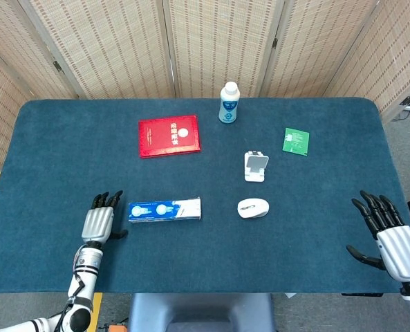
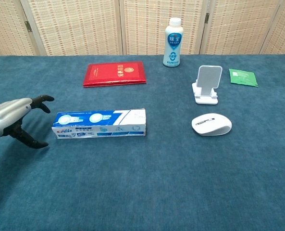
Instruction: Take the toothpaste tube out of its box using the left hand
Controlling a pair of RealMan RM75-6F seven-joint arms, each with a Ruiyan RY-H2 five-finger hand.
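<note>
The blue and white toothpaste box (image 1: 164, 209) (image 2: 100, 123) lies flat on the blue table, its long side running left to right, and its flaps look closed. My left hand (image 1: 99, 221) (image 2: 16, 121) is just left of the box's left end, fingers spread and empty, a small gap from the box. My right hand (image 1: 391, 236) hovers open at the table's right front edge, far from the box. No tube is visible.
A white mouse (image 1: 252, 207) lies right of the box. Behind it stand a white phone stand (image 1: 256, 167) and a green packet (image 1: 296, 141). A red booklet (image 1: 169, 135) and a white bottle (image 1: 228, 103) sit further back.
</note>
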